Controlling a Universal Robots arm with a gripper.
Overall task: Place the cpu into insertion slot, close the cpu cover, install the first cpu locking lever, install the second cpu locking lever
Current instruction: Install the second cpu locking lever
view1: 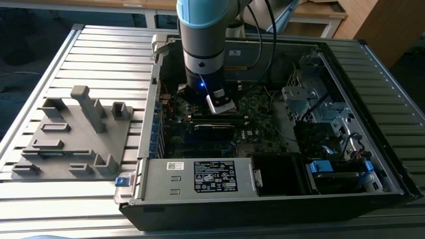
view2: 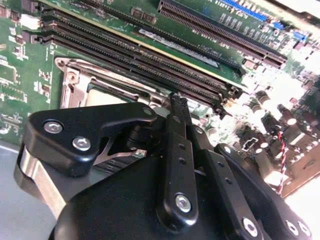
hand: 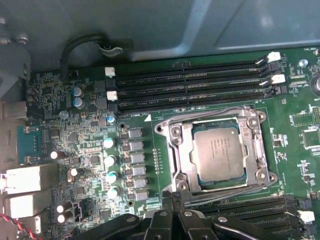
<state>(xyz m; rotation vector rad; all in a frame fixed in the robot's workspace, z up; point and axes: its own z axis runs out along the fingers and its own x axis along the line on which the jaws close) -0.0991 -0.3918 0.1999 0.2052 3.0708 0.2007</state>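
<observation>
Nearest in the exterior view is the black computer case (view1: 265,199), lid off, lying on a ribbed metal surface (view1: 99,50). A labelled grey power supply box (view1: 199,177) fills its near edge. At about nine o'clock from the case a grey plastic fixture block (view1: 73,139) sits on the surface, well apart from the work.

Deeper inside, the green motherboard (view1: 259,134) lies flat, with drive cages and cables crowding its three o'clock side. The arm (view1: 202,45) comes straight down into the case from above, wrist vertical, and the tool (view2: 176,102) hangs just over the board with its black fingers (view2: 178,145) drawn together to a narrow tip, nothing between them.

In the first wrist view the cpu (hand: 219,152) sits in the insertion slot (hand: 187,162), and the cpu cover (hand: 216,116) lies down around it, the chip's top showing through its window. Long black memory slots (hand: 190,82) run along the socket's far edge, more along its near one beside the tool, leaving little room there.
</observation>
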